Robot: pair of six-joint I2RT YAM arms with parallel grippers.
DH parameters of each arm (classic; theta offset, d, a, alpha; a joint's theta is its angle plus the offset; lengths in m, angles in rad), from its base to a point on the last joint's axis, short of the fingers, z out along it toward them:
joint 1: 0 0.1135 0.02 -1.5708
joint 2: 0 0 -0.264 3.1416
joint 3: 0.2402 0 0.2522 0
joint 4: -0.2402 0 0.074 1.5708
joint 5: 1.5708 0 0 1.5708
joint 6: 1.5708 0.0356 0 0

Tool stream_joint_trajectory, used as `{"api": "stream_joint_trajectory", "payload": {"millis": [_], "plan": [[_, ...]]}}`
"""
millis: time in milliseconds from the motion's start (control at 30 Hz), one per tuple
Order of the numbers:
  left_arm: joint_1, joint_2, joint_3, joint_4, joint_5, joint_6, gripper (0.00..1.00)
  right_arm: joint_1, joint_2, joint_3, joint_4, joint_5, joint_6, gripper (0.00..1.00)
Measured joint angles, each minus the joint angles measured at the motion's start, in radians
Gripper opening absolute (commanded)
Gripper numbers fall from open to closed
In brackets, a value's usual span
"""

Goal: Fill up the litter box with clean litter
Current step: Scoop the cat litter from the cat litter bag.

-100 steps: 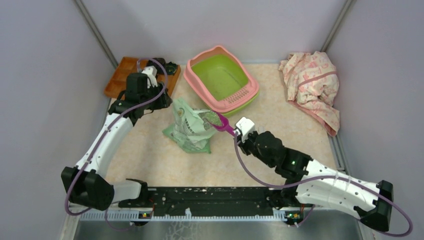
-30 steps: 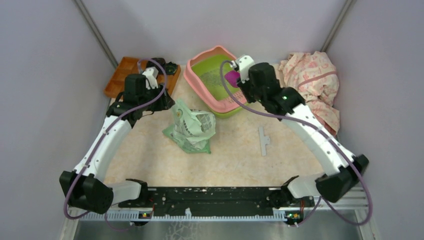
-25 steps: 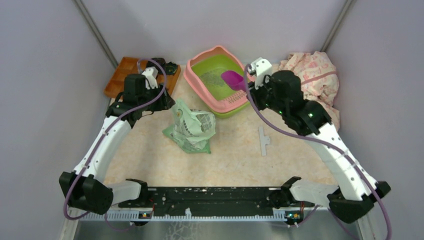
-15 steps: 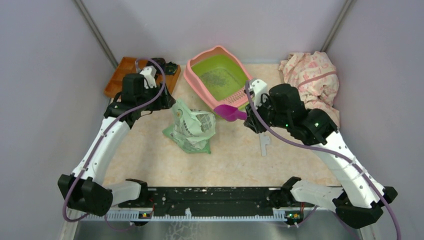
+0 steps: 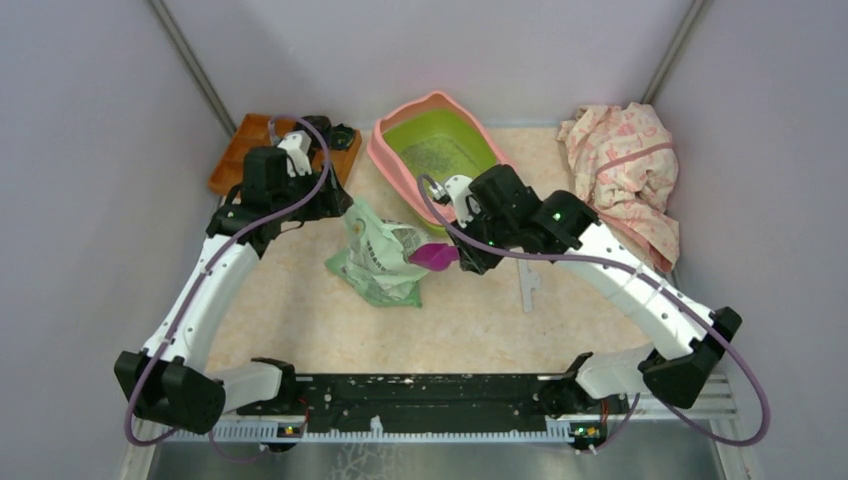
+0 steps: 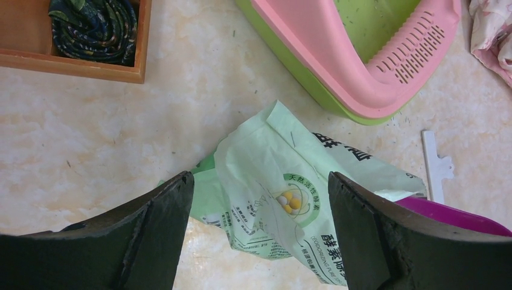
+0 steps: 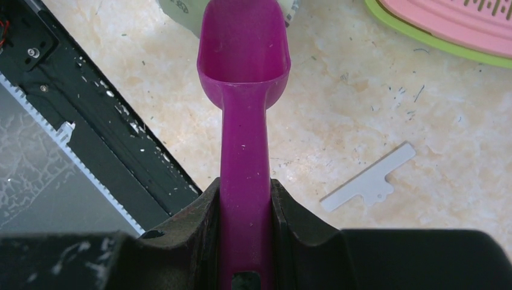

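Observation:
The litter box (image 5: 391, 172), a lime green basin with a pink rim (image 6: 338, 57), stands at the back centre. A small patch of dark litter (image 5: 436, 155) lies in it. In front of it sits the pale green litter bag (image 5: 378, 258). My left gripper (image 6: 259, 181) hangs open above the bag (image 6: 290, 187), touching nothing. My right gripper (image 7: 244, 193) is shut on the handle of a magenta scoop (image 7: 244, 54). The scoop's bowl is empty. Its tip (image 5: 434, 256) points at the bag's right side.
An orange-brown wooden tray (image 5: 243, 150) holding a dark rolled cloth (image 6: 93, 24) is at the back left. A floral cloth (image 5: 625, 170) lies heaped at the back right. A flat grey plastic piece (image 5: 527, 283) lies right of the bag. The black base rail (image 5: 420, 392) runs along the near edge.
My right arm swung the scoop from over the litter box down and left to the bag. A litter patch now shows in the box. My left gripper's jaws opened wider.

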Motion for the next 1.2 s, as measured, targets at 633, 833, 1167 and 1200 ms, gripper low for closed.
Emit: {"api": "stream_joint_trajectory", "payload": {"millis": [633, 833, 1167, 1200], "plan": [[0.0, -0.014, -0.042, 0.017, 0.005, 0.0, 0.87, 0.122, 0.504, 0.417, -0.155, 0.107, -0.035, 0.0], [0.0, -0.025, -0.052, 0.023, 0.016, 0.001, 0.87, 0.151, 0.659, 0.575, -0.224, 0.13, -0.038, 0.0], [0.006, -0.043, -0.083, 0.017, -0.008, 0.005, 0.87, 0.162, 0.793, 0.633, -0.227, 0.101, -0.055, 0.0], [0.007, -0.043, -0.087, 0.013, -0.013, 0.005, 0.87, 0.162, 0.799, 0.632, -0.227, 0.097, -0.058, 0.0]]}}
